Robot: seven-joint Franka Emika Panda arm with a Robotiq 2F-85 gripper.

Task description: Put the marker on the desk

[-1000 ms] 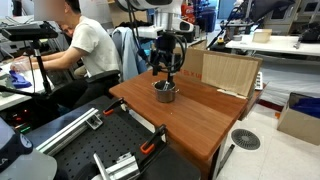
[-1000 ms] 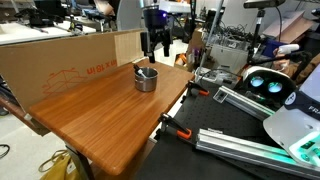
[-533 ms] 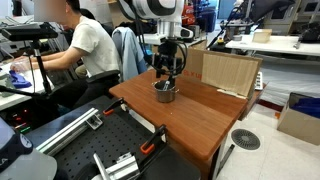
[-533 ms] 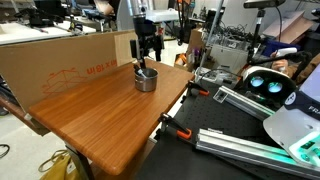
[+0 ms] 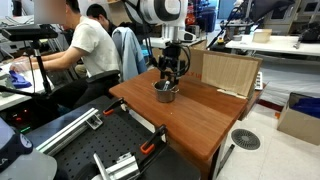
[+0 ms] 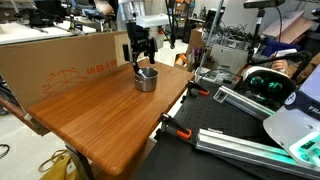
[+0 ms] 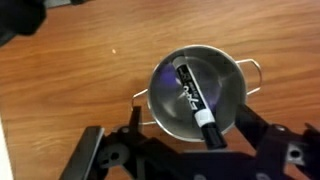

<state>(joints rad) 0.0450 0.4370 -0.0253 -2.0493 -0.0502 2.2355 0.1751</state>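
Your tool [image 5: 170,74] is spread above the cup [image 7: 150,95], so square it across the marker [image 7: 191,97] inside and drop straight.

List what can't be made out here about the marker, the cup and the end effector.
- The marker: in both exterior views its lower part is hidden by the wall of the metal cup.
- Print on the marker: blurred in the wrist view.
- The end effector: the bottom edge of the wrist view cuts off its fingers. In an exterior view it is too small to tell whether it touches the cup rim.
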